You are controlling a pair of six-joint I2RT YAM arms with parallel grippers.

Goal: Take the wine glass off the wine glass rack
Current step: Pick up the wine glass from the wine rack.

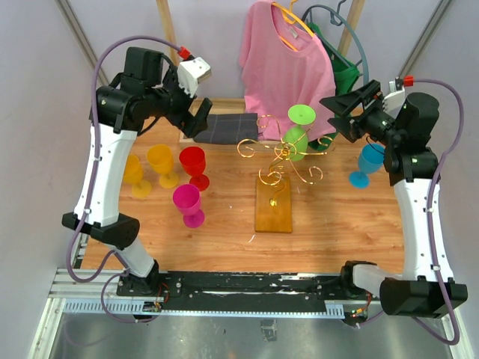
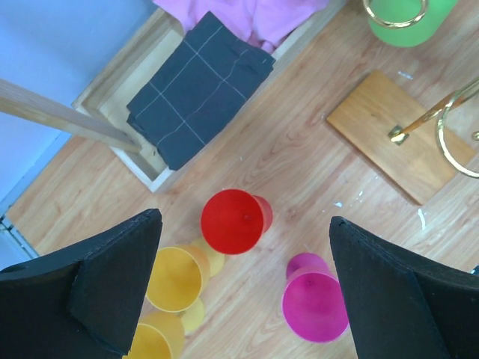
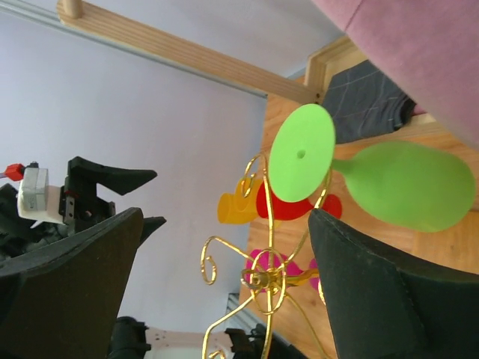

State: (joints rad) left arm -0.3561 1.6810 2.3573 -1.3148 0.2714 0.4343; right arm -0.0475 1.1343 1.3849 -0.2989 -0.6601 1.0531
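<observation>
- Lime-green plastic wine glass (image 3: pixel 404 187): hanging upside down, stem hooked in a curled arm of the thin gold-wire wine glass rack on a honey-brown wooden block (image 1: pixel 273 203).
- Right gripper (image 3: pixel 224 217): spread open, empty, near the glass but not touching.
- Left gripper (image 2: pixel 245 221): also open and empty, well apart, above the red goblet (image 2: pixel 232 221).
- Approach level and close on the stem, not the round bowl.
- Slide outward along the wire's open end; avoid lifting straight up.
- Go gently: probably a light rack, easily dragged or tipped.

Rack curls (image 1: pixel 283 154) close around wine glass (image 1: pixel 297 138)
</observation>
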